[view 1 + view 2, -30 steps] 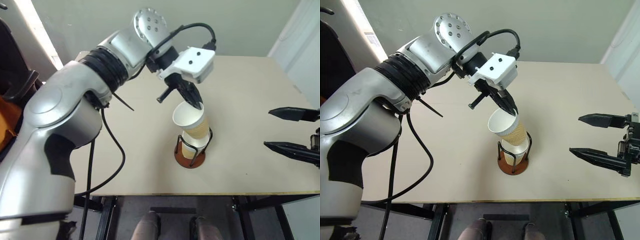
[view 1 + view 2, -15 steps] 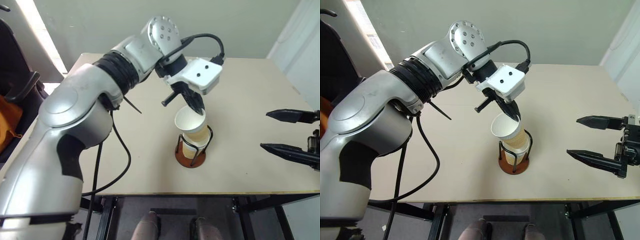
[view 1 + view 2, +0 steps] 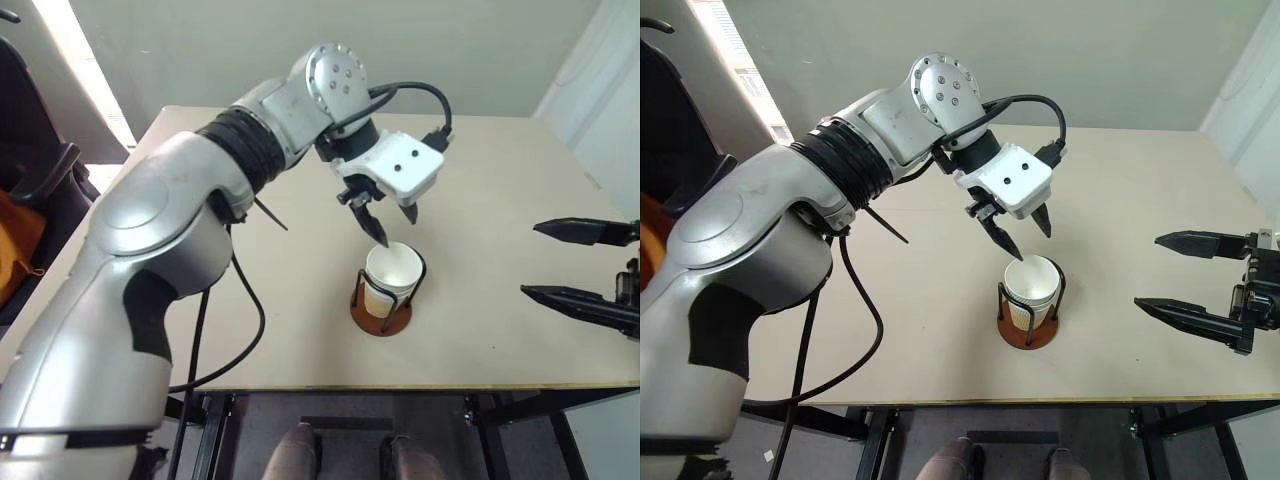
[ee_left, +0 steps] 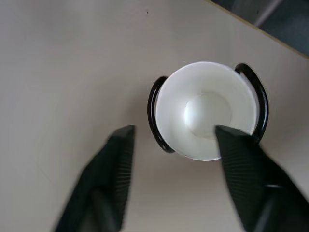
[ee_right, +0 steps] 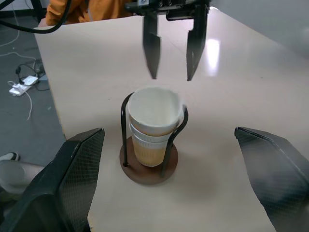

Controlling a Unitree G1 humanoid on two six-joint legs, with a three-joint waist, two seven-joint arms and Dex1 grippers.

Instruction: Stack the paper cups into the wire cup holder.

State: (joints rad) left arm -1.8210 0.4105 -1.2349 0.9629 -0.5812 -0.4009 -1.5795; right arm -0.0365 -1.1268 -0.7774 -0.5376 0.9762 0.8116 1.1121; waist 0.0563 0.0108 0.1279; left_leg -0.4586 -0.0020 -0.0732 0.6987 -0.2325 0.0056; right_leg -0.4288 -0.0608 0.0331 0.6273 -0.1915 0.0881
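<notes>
Cups nested in holder, stack seated. Left gripper just above holder, spread, empty. Right gripper well aside, wide, empty. Task looks complete.

Four views, one tabletop

The two head views look forward and down over the table from slightly offset points. The left wrist view looks steeply down, close above the wire cup holder; the right wrist view faces it obliquely down from the side, sharing the holder.
</notes>
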